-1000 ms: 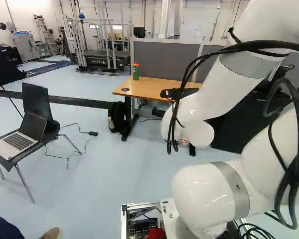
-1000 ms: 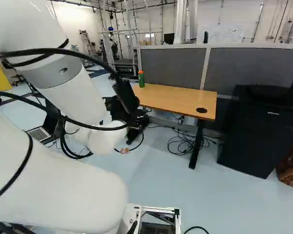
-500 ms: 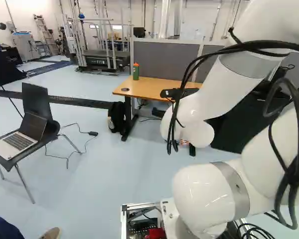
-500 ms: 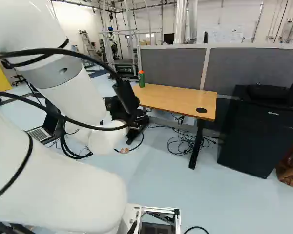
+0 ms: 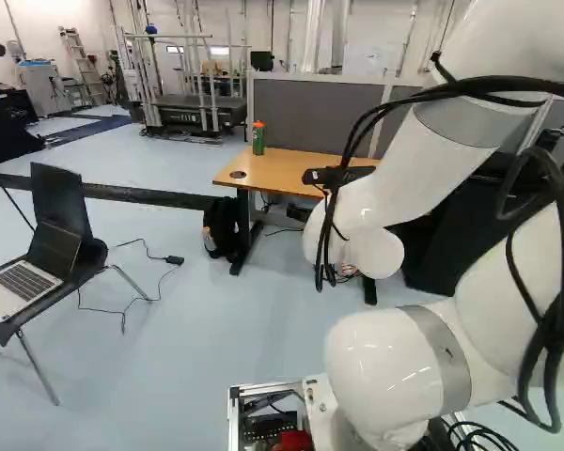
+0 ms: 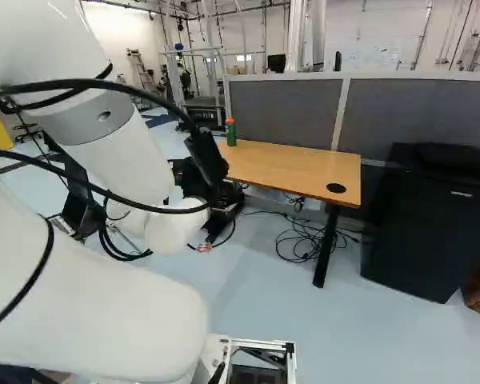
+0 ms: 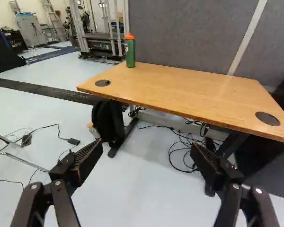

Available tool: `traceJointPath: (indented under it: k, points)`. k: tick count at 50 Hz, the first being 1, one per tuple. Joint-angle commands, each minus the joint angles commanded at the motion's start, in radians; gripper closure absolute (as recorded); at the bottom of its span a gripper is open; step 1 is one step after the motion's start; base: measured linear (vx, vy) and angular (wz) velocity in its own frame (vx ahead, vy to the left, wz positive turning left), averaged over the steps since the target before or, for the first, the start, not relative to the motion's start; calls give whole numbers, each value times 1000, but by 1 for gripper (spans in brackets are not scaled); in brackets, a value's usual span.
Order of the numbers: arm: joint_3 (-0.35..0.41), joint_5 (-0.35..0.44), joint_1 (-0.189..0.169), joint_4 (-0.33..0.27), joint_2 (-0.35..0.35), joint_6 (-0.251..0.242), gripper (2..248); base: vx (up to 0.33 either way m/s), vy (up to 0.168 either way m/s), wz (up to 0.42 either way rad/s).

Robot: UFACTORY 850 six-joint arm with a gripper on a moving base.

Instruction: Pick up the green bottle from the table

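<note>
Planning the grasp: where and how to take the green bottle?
Body of the green bottle, below the orange cap. I'd bring the open end effector in level from the near side: the bottle is slim, upright; the partition rises behind the table.

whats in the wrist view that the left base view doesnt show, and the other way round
Only the wrist view: the gripper plainly open, and the round hole at the table's far end from the bottle.

Only the left base view: the laptop on its chair and the white arm.

Both: the green bottle standing on the table, the black bag and the ladder.
</note>
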Motion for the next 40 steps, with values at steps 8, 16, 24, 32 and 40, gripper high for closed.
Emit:
traceJointPath:
  k: [8,16,24,32,40]
  points:
    - [0,0,0,0,0,0,3,193,54,-16]
    - [0,0,0,0,0,0,3,196,53,-14]
    - [0,0,0,0,0,0,3,189,52,-16]
    - [0,0,0,0,0,0,3,192,47,-15]
    - [0,0,0,0,0,0,3,197,39,-22]
